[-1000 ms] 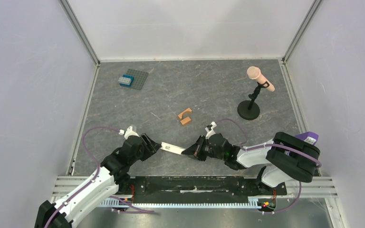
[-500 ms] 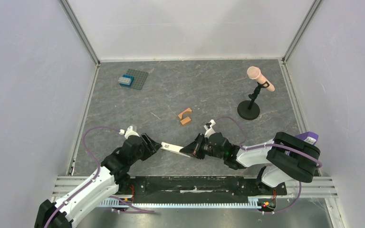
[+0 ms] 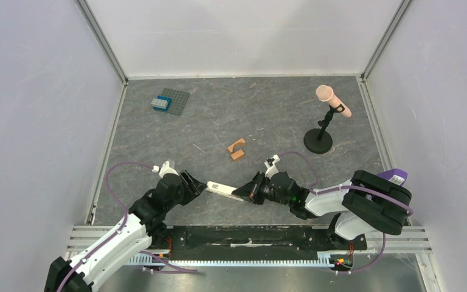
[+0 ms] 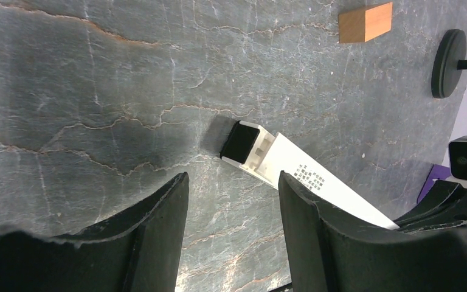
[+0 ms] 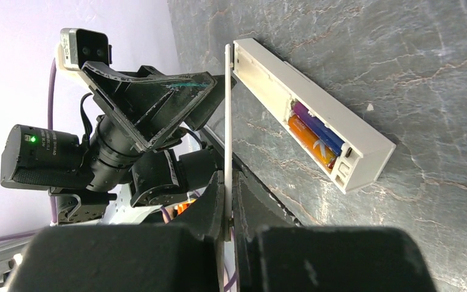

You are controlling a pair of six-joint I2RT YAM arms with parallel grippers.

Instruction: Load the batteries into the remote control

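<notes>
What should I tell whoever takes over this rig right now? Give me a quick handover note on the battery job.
Left gripper: open, empty, near one end of the remote control.
Right gripper: shut on a thin white panel, probably the battery cover.
The remote lies on the table; both batteries, orange and blue, sit in its recess.
Done: batteries loaded.
Left: fit the panel over the recess, if it is the cover, then release.

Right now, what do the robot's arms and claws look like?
The left arm and right arm have white shells with black joints. A thin purple cable loops along each. The left gripper and right gripper are black, with wedge-shaped fingers.
</notes>
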